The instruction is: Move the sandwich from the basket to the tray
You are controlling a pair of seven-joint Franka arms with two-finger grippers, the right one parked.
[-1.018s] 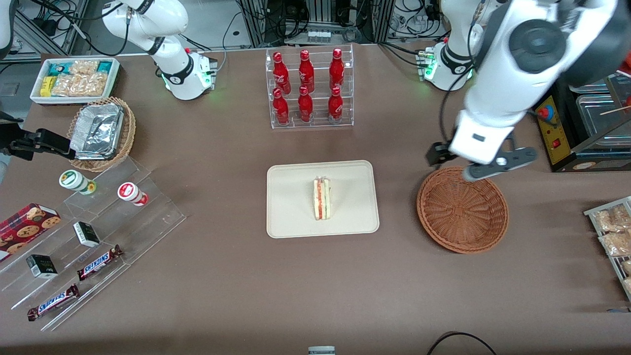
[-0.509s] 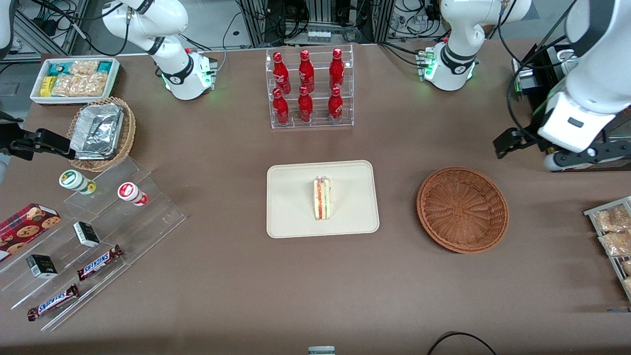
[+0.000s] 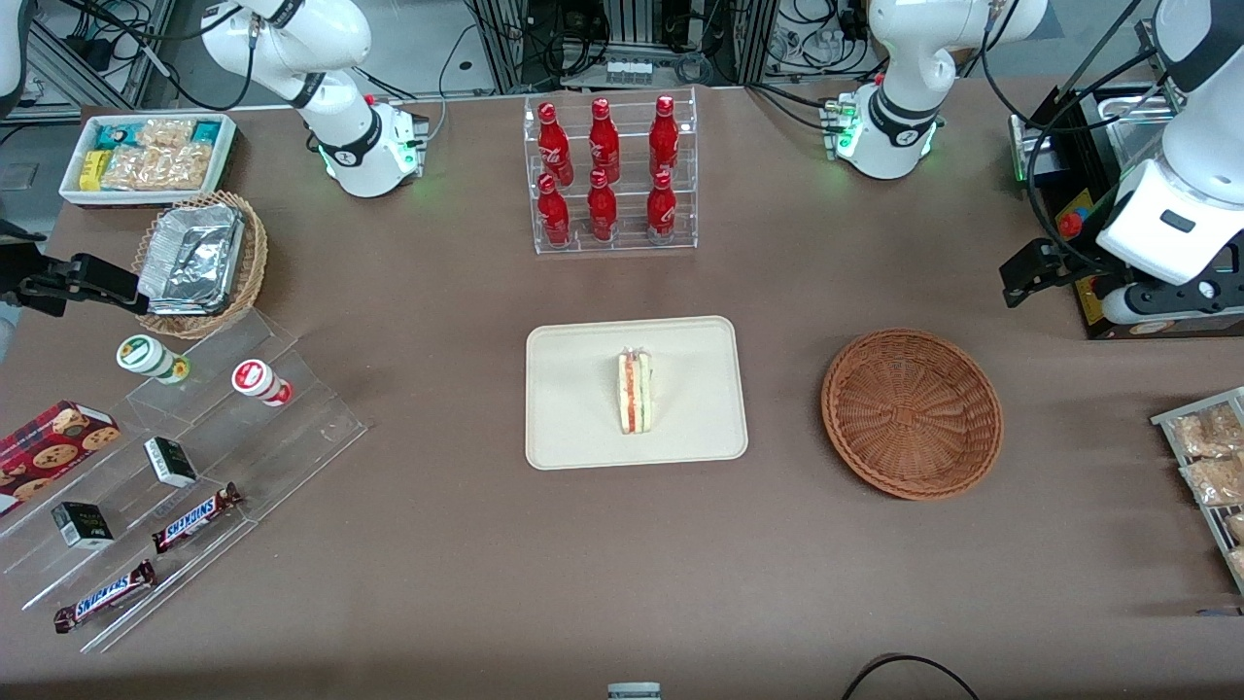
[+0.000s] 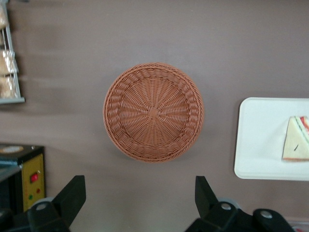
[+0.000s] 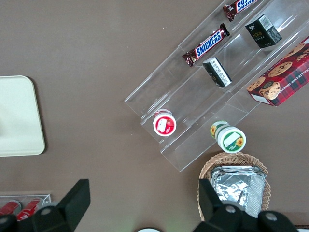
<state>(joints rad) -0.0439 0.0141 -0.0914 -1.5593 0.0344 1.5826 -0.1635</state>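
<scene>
The sandwich (image 3: 635,392) (image 4: 296,145), a pale wedge with red and green filling, lies on the cream tray (image 3: 573,408) (image 4: 258,140) in the middle of the table. The reddish-brown woven basket (image 3: 912,413) (image 4: 153,111) sits beside the tray, toward the working arm's end, with nothing in it. My gripper (image 3: 1157,299) (image 4: 140,193) hangs high above the table edge at that same end, farther from the front camera than the basket. Its fingers are spread wide apart and hold nothing.
A clear rack of red bottles (image 3: 610,175) stands farther from the camera than the tray. A black box with a red button (image 3: 1096,267) sits under my gripper, with snack packets (image 3: 1205,457) nearer the camera. Toward the parked arm's end are a clear stepped stand (image 3: 194,457) and a tan basket of foil containers (image 3: 199,262).
My gripper has swung from above the basket's rim out to the working arm's end of the table, staying open. The sandwich, tray and basket have not moved.
</scene>
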